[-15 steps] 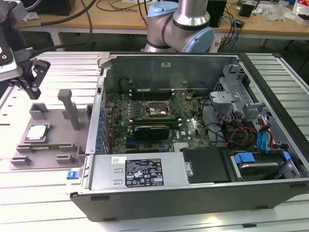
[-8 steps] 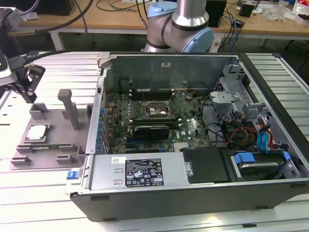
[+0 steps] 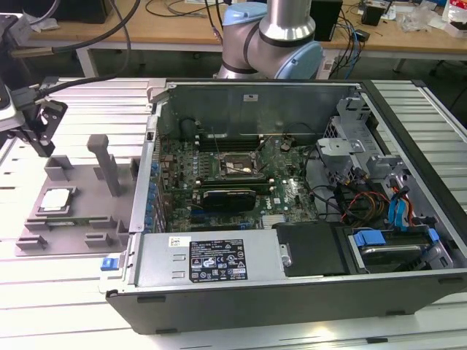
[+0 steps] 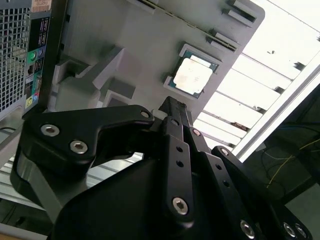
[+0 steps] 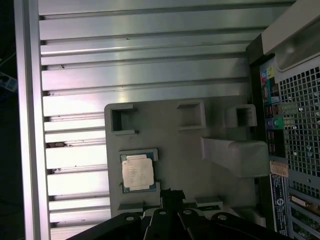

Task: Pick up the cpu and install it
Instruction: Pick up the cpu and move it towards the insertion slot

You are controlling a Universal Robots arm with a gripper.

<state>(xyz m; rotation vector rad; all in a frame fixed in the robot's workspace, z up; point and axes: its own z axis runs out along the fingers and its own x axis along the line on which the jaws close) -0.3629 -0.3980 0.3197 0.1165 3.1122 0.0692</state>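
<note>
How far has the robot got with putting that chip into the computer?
Hardly started. Done: nothing that shows. The cpu lies in its recess on the grey tray, outside the computer case. In hand: the robot's hand hangs over the tray close to the cpu, not touching it. Left: both the pick-up and the install into the socket inside the case.

Robot arm [image 3: 281, 36] cut off at top of exterior view; claw [image 3: 45, 142] partly past the exterior view's left edge. In both wrist views, claw body hides pt of grey fixture tray [image 5: 190, 165]; PC case [image 5: 300, 125] cropped.
</note>
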